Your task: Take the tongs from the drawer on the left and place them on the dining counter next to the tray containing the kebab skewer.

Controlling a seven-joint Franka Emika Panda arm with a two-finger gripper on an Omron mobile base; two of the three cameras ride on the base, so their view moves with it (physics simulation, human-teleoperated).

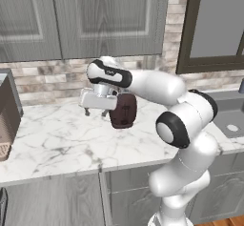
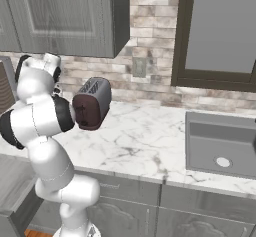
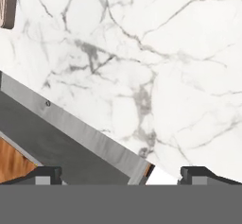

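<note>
- The end effector [image 1: 96, 112] hangs above the marble worktop [image 1: 62, 144], pointing down, near the worktop's front edge, away from the brick wall [image 1: 52, 77].
- Its two dark fingertips [image 3: 45, 173] stand wide apart with nothing between them: it is open and empty.
- From the hand camera, the fingers look down on white marble with grey veins, and the worktop's front edge runs diagonally across the lower left.
- Below that edge lies a grey wood-grain drawer, pulled open; whether it is the tongs' drawer cannot be told. A sliver of orange-brown floor [image 3: 12, 164] shows beyond it.
- A dark reddish-brown toaster [image 2: 92, 103] stands on the worktop near the wall, well behind the end effector, on its right in the left base view.
- A grey sink [image 2: 222, 143] is set into the worktop toward its right end, well apart from the toaster.
- Grey panelled wall cabinets [image 1: 86, 15] hang above the worktop, and a dark-framed window [image 2: 220, 31] sits over the sink.
- The tongs are not visible, so their place cannot be told.
</note>
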